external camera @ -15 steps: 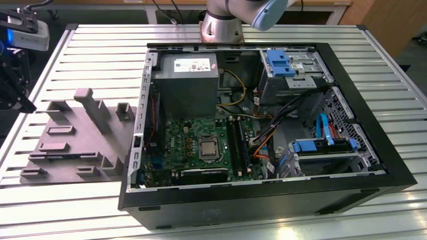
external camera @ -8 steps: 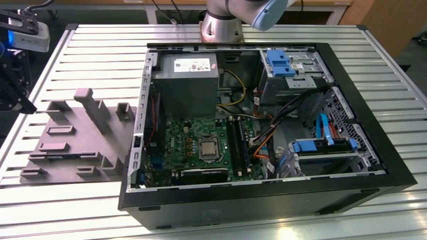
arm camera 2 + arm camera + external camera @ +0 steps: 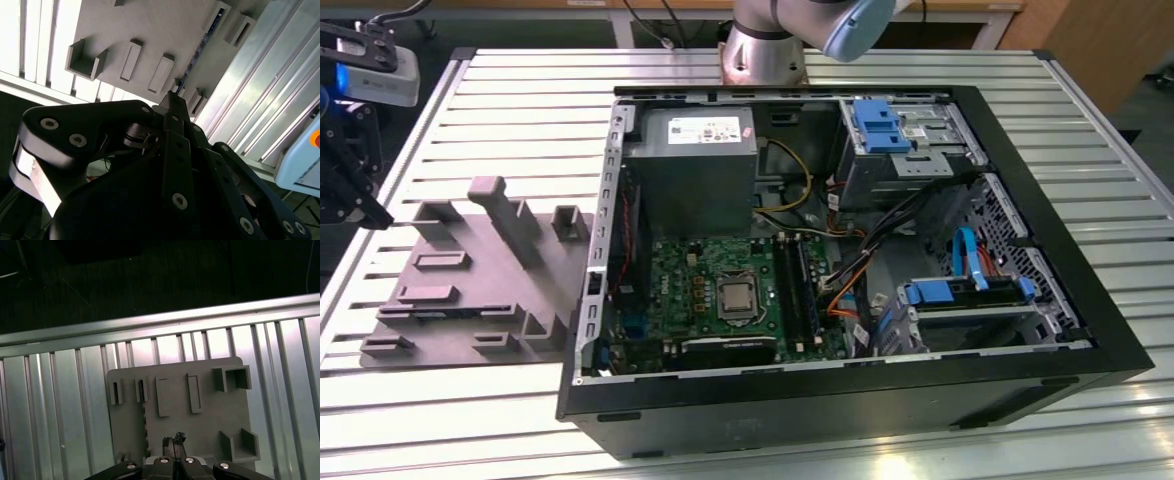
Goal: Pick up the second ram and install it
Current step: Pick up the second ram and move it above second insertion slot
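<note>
Second wrist view: black gripper (image 3: pixel 172 100) points at the grey plastic fixture block with upright posts (image 3: pixel 165 30). The second ram, a thin dark green-black memory stick (image 3: pixel 200 47), stands on edge in that block. It is caught between posts at both ends, along the block's side next to the silver slatted aluminium worktop (image 3: pixel 260 100). Its long axis runs straight away from the gripper, and its near end sits just beyond the gripper's tip. The jaws are clenched.

First wrist view: gripper (image 3: pixel 172 442) hangs over the block (image 3: pixel 210 415), within its outline. The ram (image 3: pixel 145 427) reads as a thin dark edge near one side of the block, parallel to the worktop slats. It is just beside the gripper and apart from it, not under it. Judged: the offset is sideways, across the ram's thin dimension.

Exterior view: the block (image 3: pixel 454 310) lies on the worktop (image 3: pixel 520 100), on the exterior view's left of the open black computer case (image 3: pixel 854 405). The gripper is on the block's side away from the case.
</note>
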{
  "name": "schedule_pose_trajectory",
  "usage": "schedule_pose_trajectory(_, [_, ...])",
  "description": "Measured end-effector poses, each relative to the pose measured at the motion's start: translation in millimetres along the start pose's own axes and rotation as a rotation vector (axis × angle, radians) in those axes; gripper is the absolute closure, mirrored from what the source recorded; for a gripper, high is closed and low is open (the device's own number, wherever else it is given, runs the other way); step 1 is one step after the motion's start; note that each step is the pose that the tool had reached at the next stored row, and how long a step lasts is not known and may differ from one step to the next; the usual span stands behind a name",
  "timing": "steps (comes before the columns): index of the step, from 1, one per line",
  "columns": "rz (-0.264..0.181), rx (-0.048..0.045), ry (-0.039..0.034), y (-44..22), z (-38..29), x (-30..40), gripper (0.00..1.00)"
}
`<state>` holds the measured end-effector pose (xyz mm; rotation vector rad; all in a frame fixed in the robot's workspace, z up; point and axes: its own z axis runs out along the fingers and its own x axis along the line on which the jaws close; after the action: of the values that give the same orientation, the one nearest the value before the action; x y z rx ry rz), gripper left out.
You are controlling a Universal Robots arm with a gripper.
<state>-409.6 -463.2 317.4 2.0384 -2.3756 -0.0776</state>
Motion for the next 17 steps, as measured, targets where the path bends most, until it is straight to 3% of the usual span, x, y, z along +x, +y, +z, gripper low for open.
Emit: schedule_pose_trajectory(17, [-0.001,0.0000,0.0001,0.2,4.5,0.2,0.89])
